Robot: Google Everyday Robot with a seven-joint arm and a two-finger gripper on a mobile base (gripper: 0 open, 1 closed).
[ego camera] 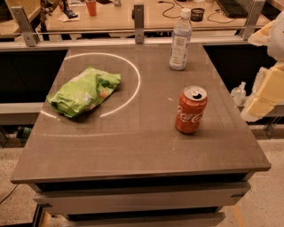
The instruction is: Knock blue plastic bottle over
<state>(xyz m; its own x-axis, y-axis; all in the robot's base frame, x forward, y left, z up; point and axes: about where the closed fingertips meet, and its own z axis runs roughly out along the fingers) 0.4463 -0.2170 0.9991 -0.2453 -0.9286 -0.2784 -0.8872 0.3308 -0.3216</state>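
Where the bench (pixel 133 146) reaches its far edge, right of the middle, the blue plastic bottle (pixel 180 40) stands on its base. It is tall and slim, made of clear pale-bluish plastic, with a white cap and a whitish label that bears a small dark square turned toward the camera. Its long axis runs up and down, cap at the top, so it is upright.

Nearer and slightly to the right, well apart from the bottle, a red Coca-Cola can (pixel 191 110) stands upright with its silver top showing. On the left half of the bench a crumpled green snack bag (pixel 84 91) lies within the left part of a thin white ring (pixel 135 73) on the surface.

The tool (pixel 266 95) shows only as cream-coloured pieces at the right edge of the view, off the bench's right side and nearer than the bottle. It is wide open. Bare bench surface lies between it and the bottle, and the can sits nearer than that line. A small clear bottle (pixel 239 92) stands off the bench, just left of the tool. Beyond the blue bottle runs a metal rail (pixel 88 42), then a wooden desk (pixel 115 17) with an orange cup (pixel 91 7).
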